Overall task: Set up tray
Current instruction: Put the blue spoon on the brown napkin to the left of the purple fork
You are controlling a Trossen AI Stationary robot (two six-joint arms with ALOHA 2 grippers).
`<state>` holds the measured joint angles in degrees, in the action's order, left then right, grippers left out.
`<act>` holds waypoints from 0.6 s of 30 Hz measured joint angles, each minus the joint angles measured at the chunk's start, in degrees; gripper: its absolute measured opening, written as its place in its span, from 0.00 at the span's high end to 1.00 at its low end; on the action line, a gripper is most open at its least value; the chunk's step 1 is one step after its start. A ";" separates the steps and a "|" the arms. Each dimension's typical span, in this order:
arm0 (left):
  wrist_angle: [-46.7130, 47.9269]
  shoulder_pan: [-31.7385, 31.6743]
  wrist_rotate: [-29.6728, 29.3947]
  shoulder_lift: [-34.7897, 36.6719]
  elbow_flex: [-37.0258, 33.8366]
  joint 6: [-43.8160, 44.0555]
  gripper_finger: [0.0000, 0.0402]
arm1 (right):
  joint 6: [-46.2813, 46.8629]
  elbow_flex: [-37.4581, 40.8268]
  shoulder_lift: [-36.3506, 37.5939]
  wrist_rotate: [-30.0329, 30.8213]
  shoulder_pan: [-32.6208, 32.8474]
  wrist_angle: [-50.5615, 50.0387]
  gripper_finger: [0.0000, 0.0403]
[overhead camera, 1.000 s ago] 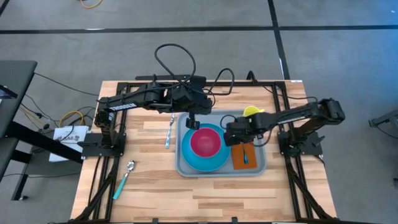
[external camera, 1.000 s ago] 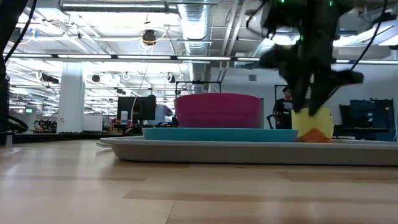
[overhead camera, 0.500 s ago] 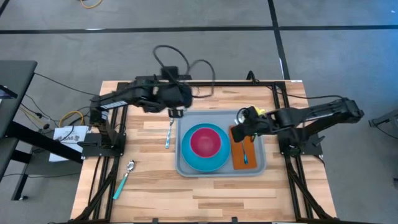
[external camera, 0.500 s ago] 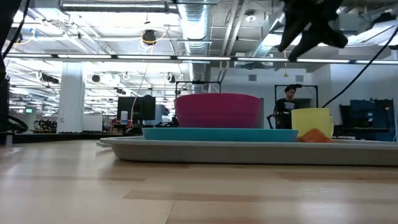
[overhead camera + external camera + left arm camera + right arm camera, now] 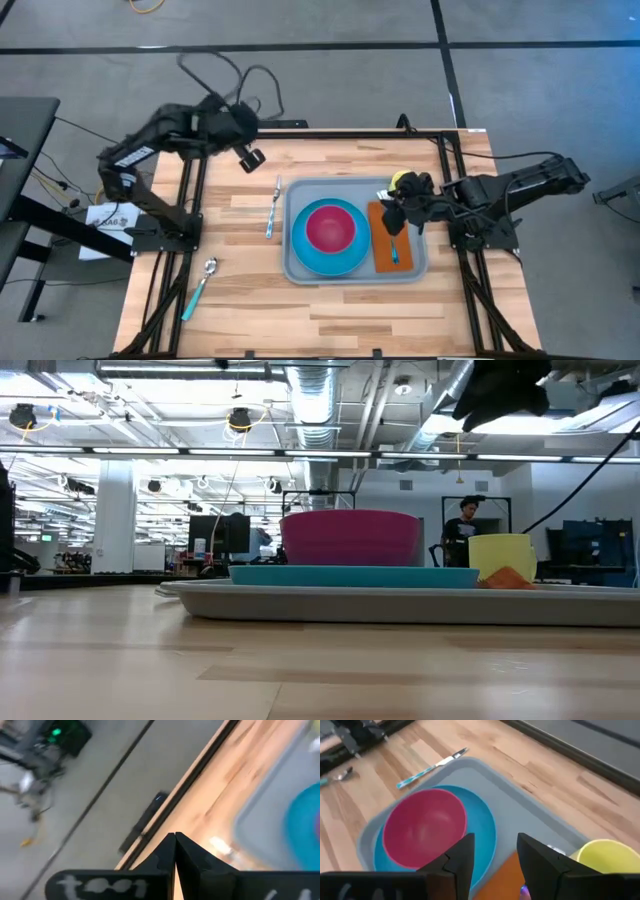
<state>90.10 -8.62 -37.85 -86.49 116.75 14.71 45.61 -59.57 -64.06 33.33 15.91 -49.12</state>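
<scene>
The light grey-blue tray (image 5: 410, 272) lies right of the table's middle. On it stand a round blue plate (image 5: 305, 258) with a pink bowl (image 5: 330, 227) on top, an orange napkin (image 5: 385, 258) with a blue-handled utensil (image 5: 396, 254) lying on it, and a yellow cup (image 5: 403, 179) at the far right corner. My right gripper (image 5: 393, 218) hangs open and empty above the tray's right part, near the cup (image 5: 605, 855). My left gripper (image 5: 250, 158) is shut and empty, high over the table's far left part (image 5: 175, 851).
A blue-handled knife (image 5: 272, 208) lies on the table just left of the tray. A blue-handled spoon (image 5: 200, 283) lies toward the near left. Black frame rails run along the table's left, right and far edges. A person (image 5: 466, 520) shows in the room beyond the table.
My left gripper has drawn back from over the tray's far left corner toward the table's far left, rising. My right gripper has risen above the cup. The things on the tray have stayed put.
</scene>
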 joint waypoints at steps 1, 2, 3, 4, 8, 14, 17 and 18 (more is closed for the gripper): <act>-0.11 0.00 -1.42 0.76 -3.18 0.50 1.00 | -0.81 0.01 -0.15 0.16 -0.01 -0.04 0.65; -0.20 -0.17 -2.76 1.62 -6.61 1.01 1.00 | -1.58 0.07 -0.17 0.73 -0.01 -0.09 0.65; -0.13 -0.49 -3.49 2.52 -10.25 1.87 1.00 | -2.43 0.07 -0.13 1.56 -0.01 0.06 0.65; -0.07 -0.78 -3.36 3.32 -13.61 3.12 1.00 | -3.32 0.07 -0.08 2.29 -0.01 0.09 0.65; -0.05 -1.88 6.82 5.63 -26.83 5.95 0.98 | -6.45 0.07 0.04 3.97 -0.03 -0.06 0.64; -0.10 0.13 24.91 6.05 -44.21 11.12 0.87 | -8.62 0.07 0.05 8.49 -0.01 0.00 0.63; -1.11 2.66 31.29 6.05 -52.57 13.96 0.82 | -9.20 0.07 0.05 9.90 -0.01 -0.05 0.63; -1.97 3.74 33.13 6.05 -55.27 15.72 0.80 | -9.96 0.07 0.05 10.25 -0.01 -0.06 0.63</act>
<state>88.13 -4.89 -4.72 -80.44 61.49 30.42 35.65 -59.51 -64.01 43.58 15.90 -49.18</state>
